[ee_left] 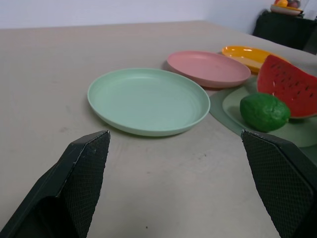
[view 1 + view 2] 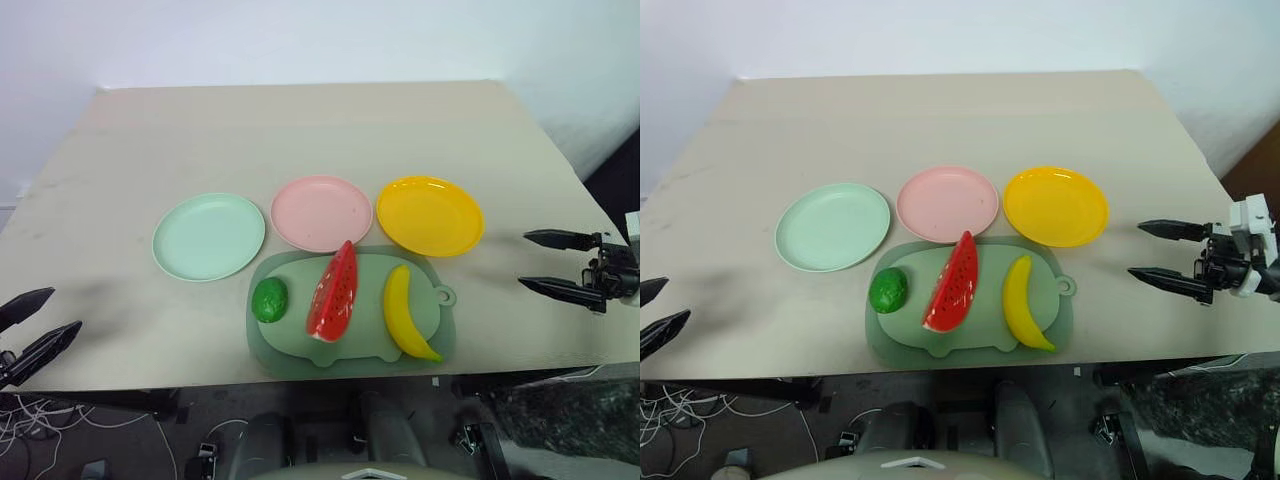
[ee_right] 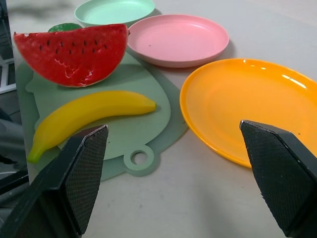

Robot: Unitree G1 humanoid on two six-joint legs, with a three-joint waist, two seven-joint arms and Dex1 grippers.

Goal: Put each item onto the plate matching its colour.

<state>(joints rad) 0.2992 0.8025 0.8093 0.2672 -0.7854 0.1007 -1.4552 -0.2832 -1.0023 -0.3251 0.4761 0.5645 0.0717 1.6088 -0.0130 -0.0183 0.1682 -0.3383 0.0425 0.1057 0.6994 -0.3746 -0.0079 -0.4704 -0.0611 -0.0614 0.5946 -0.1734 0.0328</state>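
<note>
Fruits: banana (image 2: 408, 316), watermelon wedge (image 2: 335, 293), green fruit (image 2: 270, 300) on pig-shaped board (image 2: 350, 350)
Left gripper (image 2: 30, 327): released, empty, well left of the fruits
Right gripper (image 2: 553, 264): released, empty, right of the banana

Lab: bare table (image 2: 300, 130), floor cables (image 2: 40, 420)

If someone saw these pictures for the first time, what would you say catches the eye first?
Three bare plates in a row mid-table: green plate, pink plate, yellow plate. In front of them a pig-shaped board carries the green fruit, watermelon wedge and banana. The left pincer and right pincer wait open at the table's sides.
</note>
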